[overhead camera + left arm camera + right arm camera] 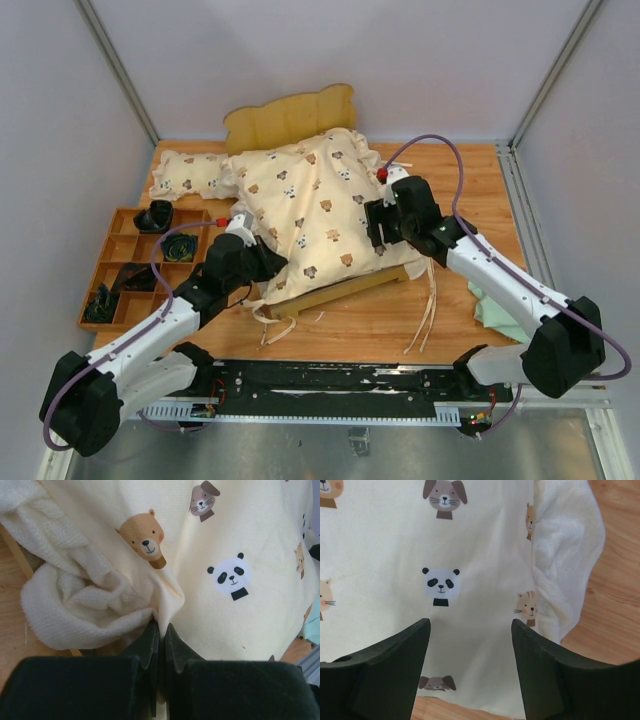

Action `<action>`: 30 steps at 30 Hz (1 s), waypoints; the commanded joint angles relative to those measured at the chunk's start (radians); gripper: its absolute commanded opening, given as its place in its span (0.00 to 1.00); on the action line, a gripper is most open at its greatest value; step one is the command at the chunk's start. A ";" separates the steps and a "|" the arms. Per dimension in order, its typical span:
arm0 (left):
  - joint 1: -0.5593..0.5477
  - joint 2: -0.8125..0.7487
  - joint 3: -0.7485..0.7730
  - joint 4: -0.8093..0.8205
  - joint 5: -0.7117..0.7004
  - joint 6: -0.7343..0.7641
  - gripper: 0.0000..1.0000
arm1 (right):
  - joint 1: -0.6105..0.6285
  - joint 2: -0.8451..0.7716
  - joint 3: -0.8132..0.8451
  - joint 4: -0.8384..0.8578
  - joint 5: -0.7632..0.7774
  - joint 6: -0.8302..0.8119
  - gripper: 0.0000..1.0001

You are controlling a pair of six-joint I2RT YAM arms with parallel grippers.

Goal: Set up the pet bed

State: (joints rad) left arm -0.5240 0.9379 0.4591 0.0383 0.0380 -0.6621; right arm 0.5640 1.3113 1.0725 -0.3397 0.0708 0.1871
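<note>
Two pincers of mine flank the bed (340, 290). My left pincer (160, 629) is clamped on a fold of quilt (310, 200) at the bed's near-left corner; my right pincer (470, 627) gapes open above the quilt at the bed's right side. The bed lies beneath, between them, its long axis running away from me toward the headboard (290, 118).
</note>
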 commanded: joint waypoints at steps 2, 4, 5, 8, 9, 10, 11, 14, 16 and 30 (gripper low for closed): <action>-0.002 -0.023 -0.001 -0.031 -0.022 0.015 0.00 | -0.011 0.025 -0.024 -0.022 -0.061 0.016 0.69; -0.002 -0.034 -0.009 -0.038 -0.040 0.023 0.00 | -0.010 0.054 -0.024 -0.060 -0.038 0.006 0.70; -0.002 -0.037 -0.013 -0.046 -0.052 0.025 0.00 | -0.011 0.075 -0.019 -0.087 -0.023 0.004 0.71; -0.002 -0.036 -0.019 -0.052 -0.069 0.025 0.00 | -0.016 0.139 -0.014 -0.122 0.028 0.009 0.71; -0.002 -0.034 -0.021 -0.046 -0.064 0.025 0.00 | -0.019 0.152 -0.011 -0.120 0.020 0.008 0.66; -0.002 -0.031 -0.022 -0.039 -0.054 0.027 0.00 | -0.021 0.160 -0.005 -0.121 0.016 0.007 0.58; -0.002 -0.028 -0.020 -0.030 -0.043 0.026 0.00 | -0.021 0.162 0.004 -0.121 0.019 0.005 0.42; -0.002 -0.019 -0.008 -0.011 -0.013 0.028 0.00 | -0.020 0.121 0.031 -0.122 0.037 -0.001 0.01; -0.002 -0.006 0.001 0.012 0.013 0.033 0.00 | -0.018 0.066 0.046 -0.123 0.075 -0.011 0.00; -0.003 0.097 0.018 0.107 0.045 0.017 0.00 | -0.015 -0.083 -0.106 0.021 0.192 -0.044 0.00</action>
State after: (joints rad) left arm -0.5259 1.0096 0.4603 0.1318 0.1177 -0.6624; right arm 0.5602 1.2007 1.0092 -0.3653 0.1761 0.1825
